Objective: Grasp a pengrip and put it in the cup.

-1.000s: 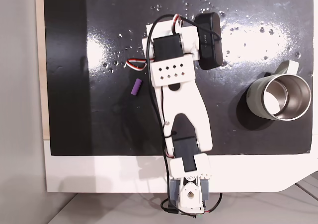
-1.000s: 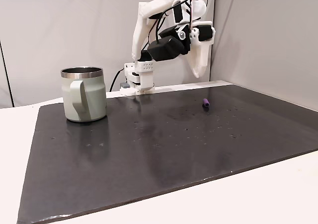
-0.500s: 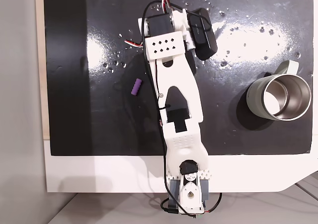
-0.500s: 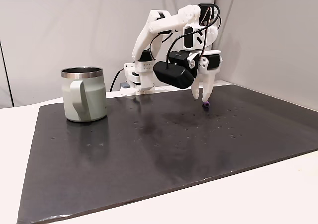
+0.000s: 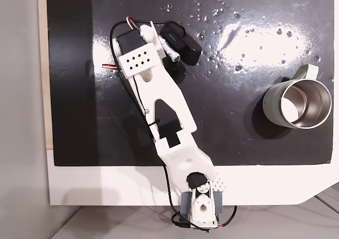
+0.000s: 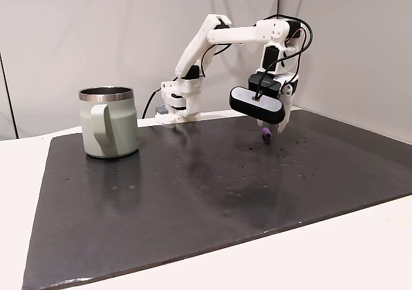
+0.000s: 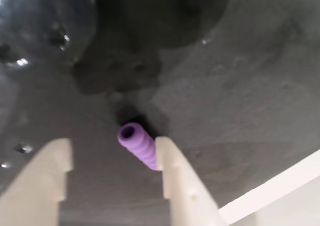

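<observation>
In the wrist view the end effector (image 7: pixel 112 173) stands wide apart, its left finger (image 7: pixel 42 178) in the lower left of the frame and its right finger (image 7: pixel 177 178) at lower centre, with the pengrip (image 7: pixel 138 145) lying on the dark mat between them but hard against the right one, its open end pointing up the frame. It seems to touch that right finger, though the blur makes this uncertain. In the side fixed view the cup (image 6: pixel 109 123) sits at the left of the frame, well apart from the arm, while the pengrip (image 6: pixel 265 134) shows as a small purple spot at centre right, just under the end effector (image 6: pixel 281 124). In the top-down fixed view the arm (image 5: pixel 159 106) reaches to the upper left and the cup (image 5: pixel 297 104) stands at the right edge of the mat (image 5: pixel 238 133). To close well, I would judge, the end effector should first shift a little rightward in the wrist view so the pengrip sits nearer the middle, then settle lower and close gently; otherwise the soft, round thing may roll or squirt out.
</observation>
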`<state>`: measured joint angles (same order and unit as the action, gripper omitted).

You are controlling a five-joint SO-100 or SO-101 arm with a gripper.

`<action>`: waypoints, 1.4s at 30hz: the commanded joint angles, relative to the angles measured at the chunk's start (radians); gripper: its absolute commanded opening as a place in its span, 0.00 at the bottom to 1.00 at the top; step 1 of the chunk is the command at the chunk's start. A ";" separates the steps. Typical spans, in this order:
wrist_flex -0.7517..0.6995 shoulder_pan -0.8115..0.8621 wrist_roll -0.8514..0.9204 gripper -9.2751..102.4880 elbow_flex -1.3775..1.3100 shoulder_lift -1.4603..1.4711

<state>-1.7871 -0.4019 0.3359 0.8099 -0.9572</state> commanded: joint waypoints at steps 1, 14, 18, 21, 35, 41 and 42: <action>-0.015 -0.021 0.031 0.28 0.035 -0.115; -0.012 -0.091 0.213 0.27 0.153 -0.083; -0.003 -0.107 0.259 0.25 0.158 -0.041; 0.005 -0.114 0.285 0.24 0.164 -0.005; 0.195 -0.072 0.356 0.17 0.267 0.063; 0.325 -0.074 0.417 0.08 0.437 0.009; 0.344 -0.074 0.422 0.08 0.463 -0.003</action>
<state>-1.5202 -0.4924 0.7363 1.1950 -0.9434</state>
